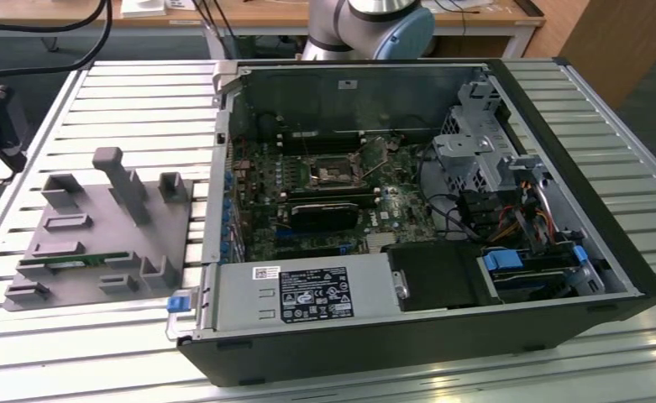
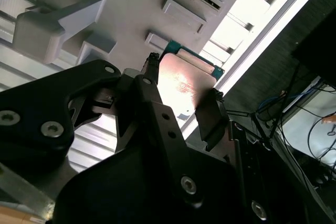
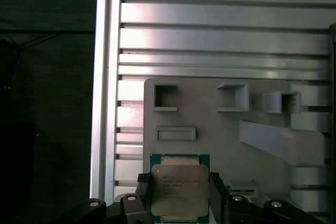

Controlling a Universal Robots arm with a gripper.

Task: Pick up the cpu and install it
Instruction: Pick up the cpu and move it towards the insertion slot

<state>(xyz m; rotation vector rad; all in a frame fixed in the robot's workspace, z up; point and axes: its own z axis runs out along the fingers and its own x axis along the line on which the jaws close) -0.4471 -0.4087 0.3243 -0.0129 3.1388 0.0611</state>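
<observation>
The gripper [image 3: 179,196] pinches the cpu [image 3: 178,182] by two opposite sides, holding it over one edge of the grey fixture plate [image 3: 210,121], just beside a shallow rectangular pocket

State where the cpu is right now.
In both wrist views, the cpu sits gripped between the fingers of the pincer, over the grey fixture plate.

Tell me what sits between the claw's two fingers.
The cpu sits there, a finger against each side, above the grey tray; both wrist views show it.
</observation>
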